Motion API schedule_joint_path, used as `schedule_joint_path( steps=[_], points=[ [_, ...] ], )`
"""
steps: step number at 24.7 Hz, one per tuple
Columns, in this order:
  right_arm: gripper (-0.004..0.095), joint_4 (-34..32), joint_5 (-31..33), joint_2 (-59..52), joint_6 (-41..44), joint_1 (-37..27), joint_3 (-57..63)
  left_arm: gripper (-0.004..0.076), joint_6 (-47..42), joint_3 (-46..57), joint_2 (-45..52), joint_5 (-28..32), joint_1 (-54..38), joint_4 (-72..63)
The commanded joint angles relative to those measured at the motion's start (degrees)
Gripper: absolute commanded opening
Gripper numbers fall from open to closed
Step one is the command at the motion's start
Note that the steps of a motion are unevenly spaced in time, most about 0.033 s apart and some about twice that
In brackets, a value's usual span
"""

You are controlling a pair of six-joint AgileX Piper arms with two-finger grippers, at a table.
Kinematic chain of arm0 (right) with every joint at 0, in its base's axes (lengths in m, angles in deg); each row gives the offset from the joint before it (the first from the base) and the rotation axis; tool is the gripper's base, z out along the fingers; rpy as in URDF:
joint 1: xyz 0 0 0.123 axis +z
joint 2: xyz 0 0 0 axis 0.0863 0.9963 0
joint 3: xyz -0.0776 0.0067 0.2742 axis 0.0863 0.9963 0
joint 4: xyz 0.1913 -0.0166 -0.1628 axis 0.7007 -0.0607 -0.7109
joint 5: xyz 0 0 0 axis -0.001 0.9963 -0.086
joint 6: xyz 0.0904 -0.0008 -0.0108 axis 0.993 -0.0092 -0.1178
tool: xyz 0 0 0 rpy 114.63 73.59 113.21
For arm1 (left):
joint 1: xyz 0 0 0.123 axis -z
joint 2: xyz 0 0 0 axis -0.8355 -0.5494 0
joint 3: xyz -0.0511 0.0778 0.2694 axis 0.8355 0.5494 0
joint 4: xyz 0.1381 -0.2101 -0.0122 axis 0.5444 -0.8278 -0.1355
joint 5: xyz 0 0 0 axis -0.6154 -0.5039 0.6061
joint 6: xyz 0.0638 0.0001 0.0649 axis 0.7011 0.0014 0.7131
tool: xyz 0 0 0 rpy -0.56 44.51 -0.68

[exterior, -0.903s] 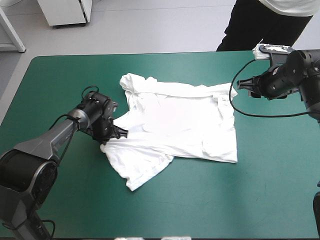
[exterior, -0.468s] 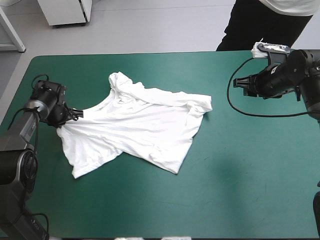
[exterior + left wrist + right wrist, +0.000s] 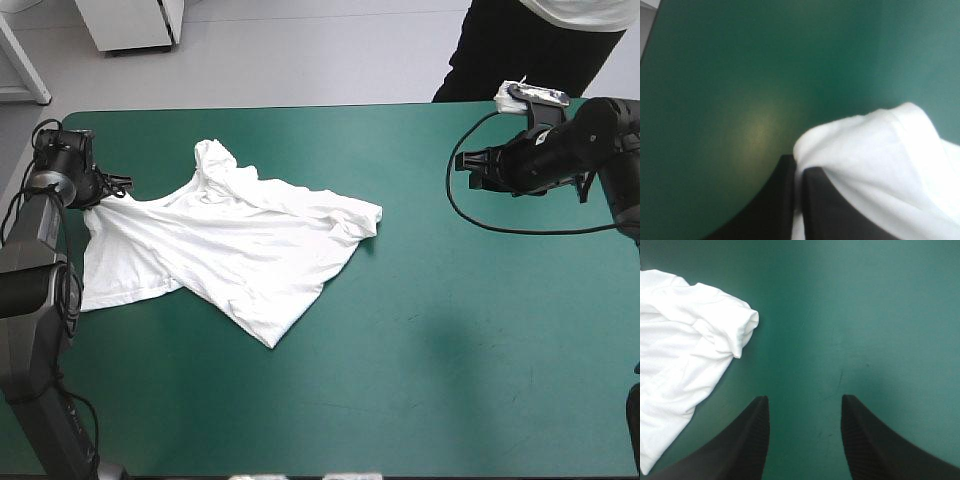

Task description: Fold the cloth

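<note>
The white T-shirt lies rumpled and partly doubled over on the left half of the teal-green table. My left gripper is near the table's far left corner, shut on the T-shirt's edge; in the left wrist view the white cloth is pinched between the black fingers. My right gripper hovers over the far right of the table, open and holding nothing. In the right wrist view a sleeve of the T-shirt lies ahead and to one side of the open gripper.
Bare teal-green cover fills the right and near parts of the table. The table's left edge is close to the left gripper.
The left gripper has dragged the T-shirt leftward and toward the far left corner; the shirt slid across the table and bunched. The right gripper shifted slightly left.
</note>
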Motion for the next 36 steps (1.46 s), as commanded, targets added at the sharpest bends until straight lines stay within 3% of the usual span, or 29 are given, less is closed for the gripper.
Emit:
schedule_joint_path(
  steps=[1, 4, 6, 11, 13, 22, 24, 36],
  points=[
    [0.0427, 2.74, -2.35, -2.17, -1.42, -0.59, -1.29, -0.0010, -0.03, -3.25, 1.09, 1.93, -0.44, -0.69],
    [0.0427, 2.52, -2.44, -2.17, -1.42, -0.59, -1.29, 0.0027, 1.04, -3.25, 0.79, 2.73, -0.21, -2.20],
    [0.0427, 2.20, -2.44, -2.17, -1.42, -0.59, -1.29, 0.0118, 4.31, -3.78, 0.79, 2.85, -0.21, -4.28],
    [0.0427, 2.10, -2.32, -2.17, -1.42, -0.59, -1.29, 0.0456, 9.93, -7.66, 0.79, -3.21, -0.21, -10.78],
    [0.0427, 1.85, -2.23, -2.17, -1.42, -0.59, -1.29, 0.0539, 9.30, -10.23, 0.92, -6.86, -0.21, -11.47],
    [0.0427, 0.68, -1.84, -2.17, -1.92, -0.59, -1.29, 0.0503, 9.76, -13.77, 12.96, -17.86, 1.62, -14.68],
    [0.0427, 0.59, -1.84, -2.17, -1.92, -0.59, -1.29, 0.0503, 9.74, -13.01, 15.70, -17.75, 3.34, -15.31],
    [0.0427, -1.40, -1.17, -2.17, -2.08, -0.59, -1.29, 0.0460, -2.19, 9.04, 32.39, -17.75, 33.51, -16.16]
  ],
)
